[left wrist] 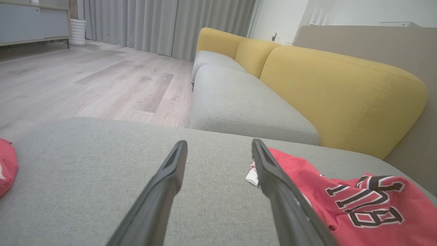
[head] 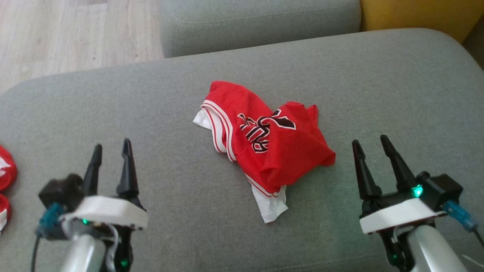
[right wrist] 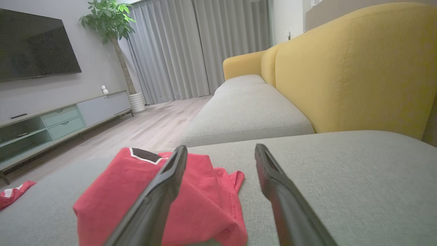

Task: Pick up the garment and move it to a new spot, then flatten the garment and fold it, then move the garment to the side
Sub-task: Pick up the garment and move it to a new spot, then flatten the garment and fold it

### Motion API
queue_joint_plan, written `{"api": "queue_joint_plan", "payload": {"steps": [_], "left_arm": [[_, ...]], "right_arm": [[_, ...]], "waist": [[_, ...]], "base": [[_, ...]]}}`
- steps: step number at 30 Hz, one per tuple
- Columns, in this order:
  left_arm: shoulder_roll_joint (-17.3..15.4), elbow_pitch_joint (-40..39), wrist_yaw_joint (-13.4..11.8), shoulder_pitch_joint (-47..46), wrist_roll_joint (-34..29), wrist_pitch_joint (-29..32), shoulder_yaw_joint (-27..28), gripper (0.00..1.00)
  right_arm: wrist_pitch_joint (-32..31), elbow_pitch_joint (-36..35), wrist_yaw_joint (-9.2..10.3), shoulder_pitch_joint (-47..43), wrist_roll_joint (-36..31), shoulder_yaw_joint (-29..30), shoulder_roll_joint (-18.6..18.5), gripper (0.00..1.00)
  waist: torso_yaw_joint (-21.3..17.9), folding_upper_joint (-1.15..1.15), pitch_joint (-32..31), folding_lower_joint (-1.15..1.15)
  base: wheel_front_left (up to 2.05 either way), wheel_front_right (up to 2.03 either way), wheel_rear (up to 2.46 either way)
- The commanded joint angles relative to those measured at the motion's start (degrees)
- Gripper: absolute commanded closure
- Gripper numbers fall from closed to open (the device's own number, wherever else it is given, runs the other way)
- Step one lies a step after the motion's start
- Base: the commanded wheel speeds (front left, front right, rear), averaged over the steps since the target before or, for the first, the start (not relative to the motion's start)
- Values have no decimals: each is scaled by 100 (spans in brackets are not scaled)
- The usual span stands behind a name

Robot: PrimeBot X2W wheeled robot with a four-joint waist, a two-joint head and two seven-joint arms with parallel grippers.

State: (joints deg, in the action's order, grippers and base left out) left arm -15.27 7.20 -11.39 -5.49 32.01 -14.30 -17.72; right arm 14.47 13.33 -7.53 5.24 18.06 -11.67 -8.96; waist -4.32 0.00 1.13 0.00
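Red garment (jersey, I think) lies crumpled mid grey cushion btwn L gripper and R gripper, both wide open, nothing held, likely flanking it for a two-sided pickup.

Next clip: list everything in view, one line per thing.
garment: one, red with white trim, crumpled mid-cushion
red cloth: count unclear, red, cushion's left edge
seat cushions: three, grey, garment on nearest
backrest: one, yellow, behind seats
floor: one, pale wood, beyond cushions
curtains: one run, grey, far wall
television: one, black, wall-mounted
plant: one, green, beside curtains
cabinet: one, grey-green, under television
left jaws: one pair, black, open, left of garment
right jaws: one pair, black, open, right of garment
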Motion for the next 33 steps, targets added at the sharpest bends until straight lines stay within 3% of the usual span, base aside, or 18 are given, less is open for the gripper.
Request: {"api": "queue_joint_plan", "payload": {"steps": [1,14,24,30,33], "left_arm": [[37,-257,29,-107,-126,-68,334,0],[551,-152,503,71,-693,-69,818,0],[714,37,720,63,-860,-70,984,0],[771,298,893,15,-808,-18,849,0],[891,469,1123,-53,-593,495,553,0]], "right_arm": [[52,-176,4,169,-41,-44,-24,0],[52,75,4,369,-21,-70,-76,0],[44,267,4,441,-48,-81,-117,0],[31,318,4,482,-50,-83,-117,0],[31,304,4,512,-54,-38,-122,0]], "waist": [[6,0,40,0],[-36,0,1,0],[11,0,-24,0],[27,0,-2,0],[10,0,36,0]], "base": [[0,0,0],[0,0,0],[0,0,0],[0,0,0],[0,0,0]]}}
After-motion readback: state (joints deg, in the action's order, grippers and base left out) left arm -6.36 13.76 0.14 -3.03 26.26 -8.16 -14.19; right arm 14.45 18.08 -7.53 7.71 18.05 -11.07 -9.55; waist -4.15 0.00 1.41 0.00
